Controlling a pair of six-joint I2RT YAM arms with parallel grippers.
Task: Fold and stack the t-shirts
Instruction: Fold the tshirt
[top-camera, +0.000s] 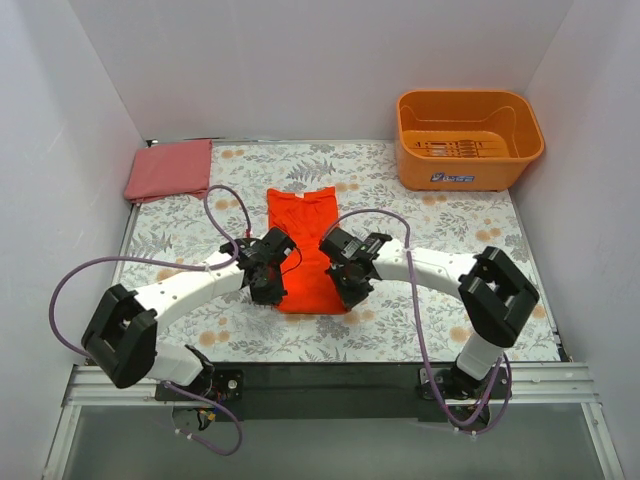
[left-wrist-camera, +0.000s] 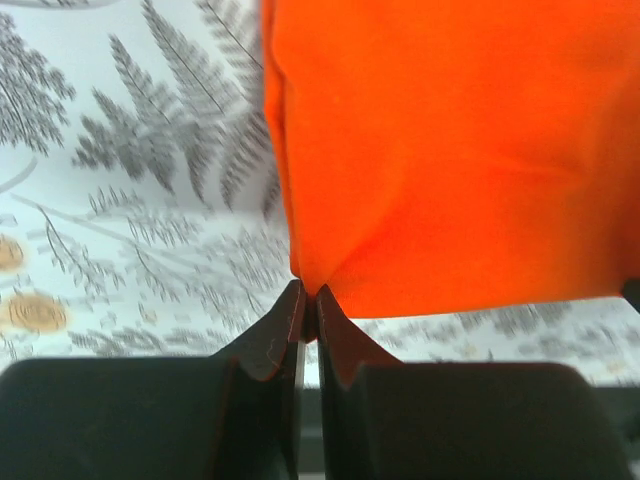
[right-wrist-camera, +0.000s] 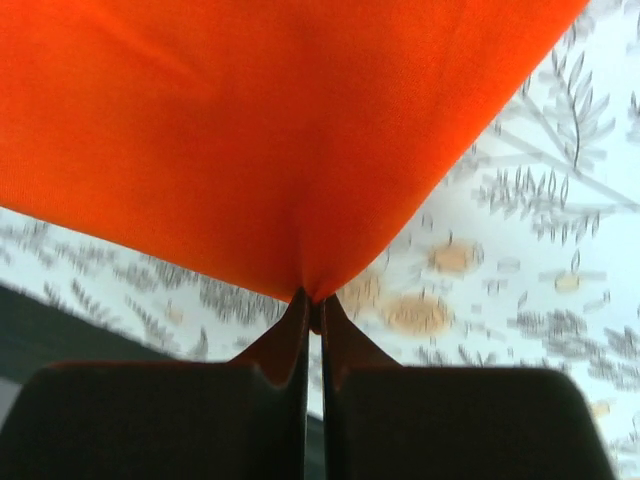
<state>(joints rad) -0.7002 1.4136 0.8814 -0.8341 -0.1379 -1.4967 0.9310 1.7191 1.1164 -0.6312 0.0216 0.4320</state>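
Observation:
The vivid orange-red t-shirt (top-camera: 302, 240) lies as a long narrow strip in the middle of the table. My left gripper (top-camera: 272, 295) is shut on its near left corner; the cloth (left-wrist-camera: 450, 150) is pinched between the tips (left-wrist-camera: 308, 300). My right gripper (top-camera: 349, 297) is shut on its near right corner; the cloth (right-wrist-camera: 250, 130) bunches at the tips (right-wrist-camera: 313, 302) and is lifted a little off the table. The duller pinkish-red t-shirt (top-camera: 169, 169) lies folded as a rectangle at the far left corner.
A rigid orange plastic tub (top-camera: 467, 137) stands at the far right. The floral tablecloth (top-camera: 420, 210) covers the table. White walls close the left, back and right sides. Purple cables loop beside both arms.

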